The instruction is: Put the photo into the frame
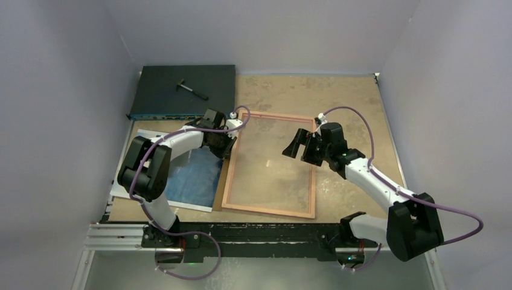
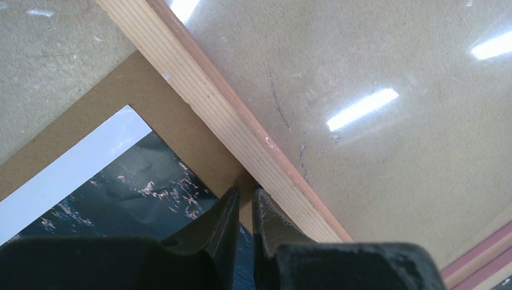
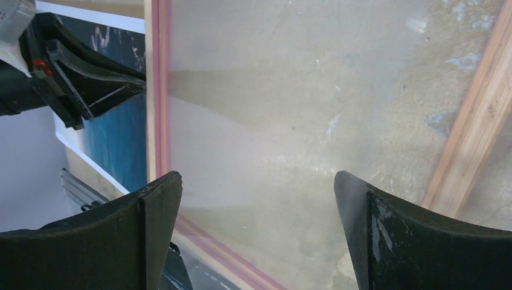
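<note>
Tabletop seen from above, with 2 robot arms reaching over it. The task is judged to be at an early stage: the photo (image 1: 193, 178) is not yet in the frame (image 1: 268, 210). The photo is laid picture side up, dark blue with white streaks and a pale border, on a flat brown backing board (image 2: 115, 99) at the left of the table (image 1: 350, 96). It is just beside the frame's left rail and is partly hidden under the left arm. The frame is laid flat in the middle of the table, its pale tan-pink wood facing up. Nothing is held inside it: only the mottled tabletop is seen through its clear pane, with ceiling lights reflected on it. The left gripper (image 2: 244, 196) is placed at the photo's edge nearest the frame, its jaws clenched to a thin slit. Blue print is seen in that slit, but whether the sheet is actually pinched cannot be told. The right gripper (image 3: 256, 175) is held above the pane, released, with nothing between its jaws. By this reading the whole job is left: the photo has to be lifted, carried over the rail and laid within the 4 rails. At the far left a dark flat electronics box (image 1: 163, 96) is seen, with a small hammer-like tool (image 1: 192, 89) laid on top.
</note>
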Controlling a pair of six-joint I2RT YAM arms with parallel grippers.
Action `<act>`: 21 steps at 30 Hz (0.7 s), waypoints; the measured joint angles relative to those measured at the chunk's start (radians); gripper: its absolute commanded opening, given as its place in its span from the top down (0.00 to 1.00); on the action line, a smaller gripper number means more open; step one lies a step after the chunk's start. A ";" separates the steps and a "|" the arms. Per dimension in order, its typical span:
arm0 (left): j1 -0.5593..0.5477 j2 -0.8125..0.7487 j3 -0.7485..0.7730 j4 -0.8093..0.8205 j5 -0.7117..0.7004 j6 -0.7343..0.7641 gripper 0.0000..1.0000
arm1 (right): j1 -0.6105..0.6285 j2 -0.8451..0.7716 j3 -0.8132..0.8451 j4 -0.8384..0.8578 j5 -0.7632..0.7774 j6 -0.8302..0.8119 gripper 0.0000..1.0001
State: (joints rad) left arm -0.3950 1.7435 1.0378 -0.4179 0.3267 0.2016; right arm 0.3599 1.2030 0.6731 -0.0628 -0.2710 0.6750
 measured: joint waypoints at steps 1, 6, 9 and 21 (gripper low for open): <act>0.000 0.000 0.000 0.000 0.000 0.000 0.89 | 0.000 -0.002 0.003 -0.011 0.002 -0.006 0.01; 0.000 0.000 -0.002 0.003 0.002 0.000 0.89 | 0.000 -0.016 0.004 -0.058 0.022 -0.029 0.01; 0.000 0.000 -0.002 0.003 0.003 0.000 0.89 | 0.000 -0.014 0.008 -0.080 0.039 -0.047 0.01; 0.000 0.000 -0.002 0.003 0.004 0.000 0.90 | 0.000 0.015 0.085 -0.149 0.151 -0.103 0.01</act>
State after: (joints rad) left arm -0.3950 1.7435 1.0359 -0.4152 0.3305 0.2020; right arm 0.3599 1.2182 0.7578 -0.2119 -0.1204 0.5724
